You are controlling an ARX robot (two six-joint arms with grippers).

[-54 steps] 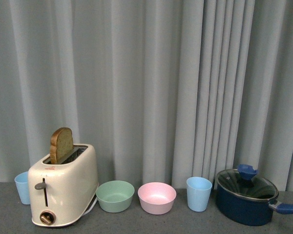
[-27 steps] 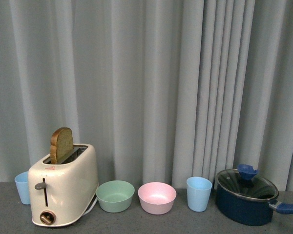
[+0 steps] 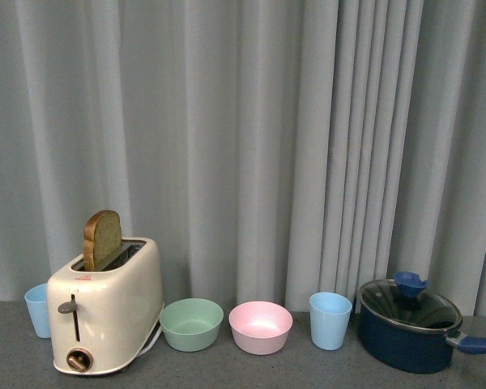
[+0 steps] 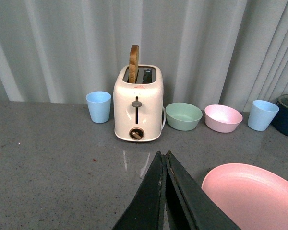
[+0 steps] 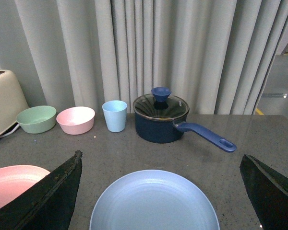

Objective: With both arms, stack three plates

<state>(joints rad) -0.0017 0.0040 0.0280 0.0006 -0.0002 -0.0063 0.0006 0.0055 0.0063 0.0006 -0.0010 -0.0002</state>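
Front view first: no arm in the shot, just the back row on the grey surface (image 3: 8,356) in front of a grey curtain (image 3: 243,121). From left to right there's a left blue cup (image 3: 37,309) tucked behind a cream toaster (image 3: 105,312) with a bread slice (image 3: 102,240) sticking up out of the slot, then a green bowl (image 3: 192,324), a pink bowl (image 3: 260,327), a right blue cup (image 3: 330,320) and a dark blue pot (image 3: 409,328) with a glass lid, its handle pointing right

Left wrist view: the left hand (image 4: 164,160) has its two black fingers pressed flat together with nothing between them. It hangs over the bare surface, nearer than the toaster. The pink plate (image 4: 252,196) lies flat just to the right of the hand, well on the near side of the bowls; can't tell if it touches the fingers

Right wrist view: the right hand (image 5: 160,156) is spread really wide, one finger out at each side. The light blue plate (image 5: 153,201) lies flat on the surface between them, not touched by either finger, nearer than the pot and the right blue cup. The pink plate peeks in just left of it, partly hidden behind the left-side finger, with a gap between the two plates
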